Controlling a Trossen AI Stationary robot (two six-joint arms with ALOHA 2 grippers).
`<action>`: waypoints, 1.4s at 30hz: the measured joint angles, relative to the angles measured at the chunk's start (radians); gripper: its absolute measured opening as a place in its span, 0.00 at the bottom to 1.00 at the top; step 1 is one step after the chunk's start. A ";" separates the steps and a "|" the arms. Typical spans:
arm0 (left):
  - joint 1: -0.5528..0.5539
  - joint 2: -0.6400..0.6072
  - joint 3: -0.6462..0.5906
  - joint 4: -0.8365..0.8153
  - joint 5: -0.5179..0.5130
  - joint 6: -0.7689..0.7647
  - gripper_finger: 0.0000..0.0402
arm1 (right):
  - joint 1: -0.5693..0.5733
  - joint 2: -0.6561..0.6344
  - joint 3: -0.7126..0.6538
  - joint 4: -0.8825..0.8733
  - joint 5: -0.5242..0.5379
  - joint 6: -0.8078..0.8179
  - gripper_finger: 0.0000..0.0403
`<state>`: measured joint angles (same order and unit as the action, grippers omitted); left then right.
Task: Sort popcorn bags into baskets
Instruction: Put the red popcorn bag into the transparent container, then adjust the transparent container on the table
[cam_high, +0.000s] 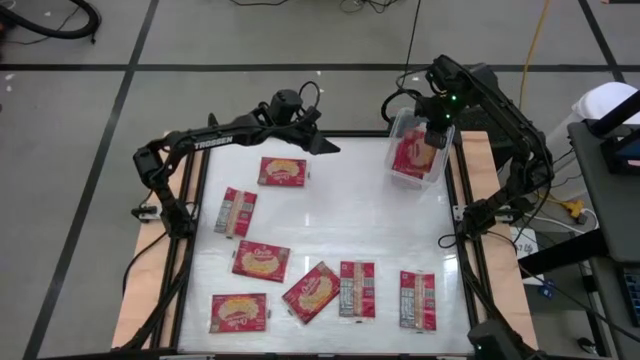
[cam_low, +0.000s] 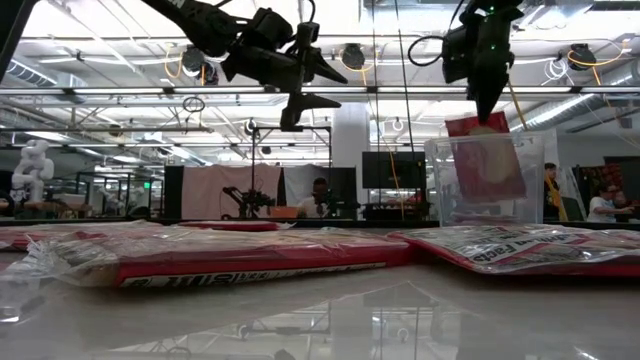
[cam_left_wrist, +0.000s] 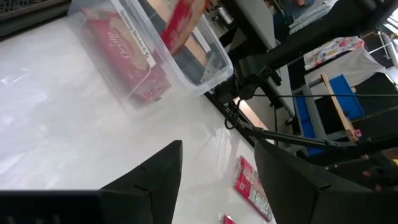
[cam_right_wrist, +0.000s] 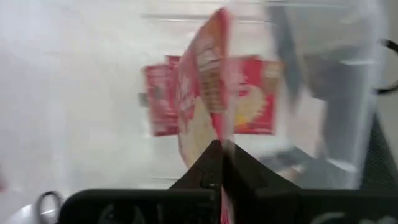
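The clear basket (cam_high: 397, 128) stands at the table's far right. My right gripper (cam_high: 437, 136) is above it, shut on a red popcorn bag (cam_low: 483, 160) that hangs into the basket (cam_low: 440, 180). Another bag (cam_right_wrist: 252, 106) lies flat on the basket's floor. My left gripper (cam_high: 328, 147) hovers open above the far middle of the table, holding nothing, as the low view (cam_low: 318, 88) and left wrist view (cam_left_wrist: 217, 147) show. Several more bags lie flat on the table, among them one (cam_high: 284, 172) near the left gripper. My right gripper pinches the bag's top edge (cam_low: 480, 124) between its two fingers (cam_right_wrist: 208, 163), coming from above and pointing down. The bag hangs below the fingers, roughly upright, its lower part inside the basket. Whether its lower end touches the floor, I cannot tell.
Bags lie spread over the left and near parts of the table: (cam_high: 236, 211), (cam_high: 261, 261), (cam_high: 239, 312), (cam_high: 311, 292), (cam_high: 357, 289), (cam_high: 417, 299). The table's middle right is bare white (cam_high: 400, 225). People and equipment show in the room beyond the table.
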<state>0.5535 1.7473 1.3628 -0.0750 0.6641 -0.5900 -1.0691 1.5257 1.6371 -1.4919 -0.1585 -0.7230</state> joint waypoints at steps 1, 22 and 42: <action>-0.003 0.000 0.000 0.000 0.000 0.000 0.50 | 0.000 0.000 0.000 -0.010 -0.026 0.001 0.00; -0.021 0.000 0.000 0.002 -0.007 0.001 0.50 | 0.004 0.000 -0.292 0.387 0.210 0.138 0.00; -0.029 0.000 0.000 -0.002 0.006 -0.020 0.48 | 0.169 -0.122 -0.177 0.154 -0.309 0.500 0.20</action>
<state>0.5246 1.7473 1.3628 -0.0769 0.6702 -0.6103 -0.8998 1.4034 1.4597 -1.3377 -0.4672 -0.2233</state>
